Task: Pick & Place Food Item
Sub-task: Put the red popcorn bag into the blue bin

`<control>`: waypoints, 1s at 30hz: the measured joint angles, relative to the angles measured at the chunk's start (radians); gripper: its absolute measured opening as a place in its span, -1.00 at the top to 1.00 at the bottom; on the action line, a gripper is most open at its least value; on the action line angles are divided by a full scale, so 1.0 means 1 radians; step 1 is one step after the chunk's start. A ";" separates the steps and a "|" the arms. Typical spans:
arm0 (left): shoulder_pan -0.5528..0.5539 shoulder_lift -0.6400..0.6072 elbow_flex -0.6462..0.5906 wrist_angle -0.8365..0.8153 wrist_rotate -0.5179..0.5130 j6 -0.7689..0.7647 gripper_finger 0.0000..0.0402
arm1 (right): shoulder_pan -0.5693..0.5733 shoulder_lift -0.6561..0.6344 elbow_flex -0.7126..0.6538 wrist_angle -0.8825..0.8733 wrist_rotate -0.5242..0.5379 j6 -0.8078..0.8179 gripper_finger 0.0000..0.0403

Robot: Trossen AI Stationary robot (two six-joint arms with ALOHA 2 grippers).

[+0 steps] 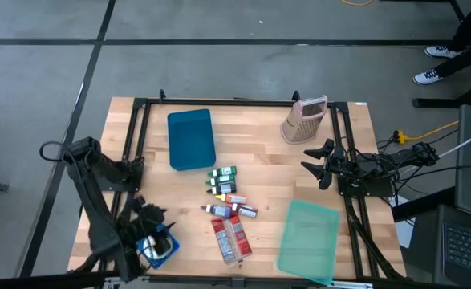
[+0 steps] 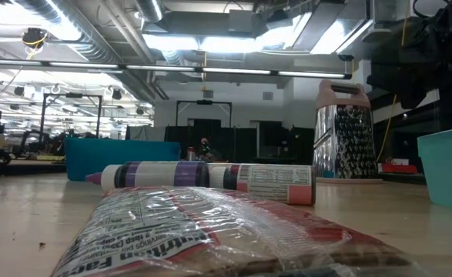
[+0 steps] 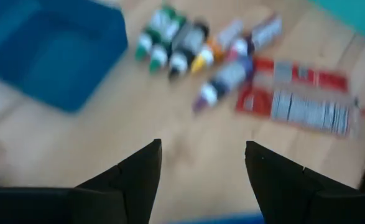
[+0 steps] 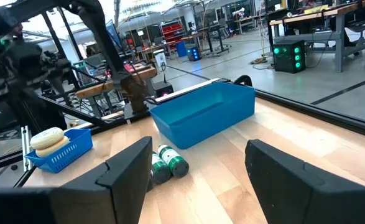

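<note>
Left gripper (image 1: 149, 227) above the small blue basket (image 1: 160, 251) at the near-left table corner, jaws spread apart, grasping nothing. In the right wrist view, 2 pale food items (image 4: 48, 141) lying inside this basket. Right gripper (image 1: 318, 163) waiting at the right side near the metal grater (image 1: 303, 120), jaws also wide, empty. Bottles (image 1: 225, 186) and red packet (image 1: 230, 238) at table centre.

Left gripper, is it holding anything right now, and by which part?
Nothing. The left gripper is open and empty above the small blue basket; the right gripper is open and empty too.
</note>
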 joint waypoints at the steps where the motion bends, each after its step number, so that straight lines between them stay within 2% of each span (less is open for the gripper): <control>1: 0.025 -0.015 0.000 0.002 -0.010 0.044 -0.11 | 0.000 0.000 0.000 0.000 0.000 0.000 -0.26; 3: 0.085 -0.041 0.000 0.020 0.008 0.162 -0.11 | 0.000 0.000 0.000 0.000 0.000 0.000 -0.26; 8: 0.273 -0.062 0.000 0.116 0.166 0.525 -0.08 | 0.000 0.000 0.000 0.000 0.000 0.001 -0.26; 13: 0.437 -0.054 0.000 0.321 0.238 0.887 -0.07 | 0.000 0.000 0.000 0.000 0.000 0.001 -0.26; 17: 0.547 -0.054 0.000 0.483 0.331 1.106 -0.08 | 0.000 0.000 0.000 0.000 -0.008 0.002 -0.26; 20: 0.615 -0.054 0.000 0.530 0.415 1.165 -0.07 | 0.000 0.000 0.000 -0.001 -0.008 0.002 -0.26; 25: 0.688 -0.038 -0.033 0.586 0.596 1.151 -0.08 | 0.000 0.000 0.000 -0.007 -0.008 0.003 -0.26; 30: 0.687 0.013 -0.159 0.894 0.792 1.139 -0.08 | 0.000 0.000 0.000 -0.007 -0.008 0.001 -0.26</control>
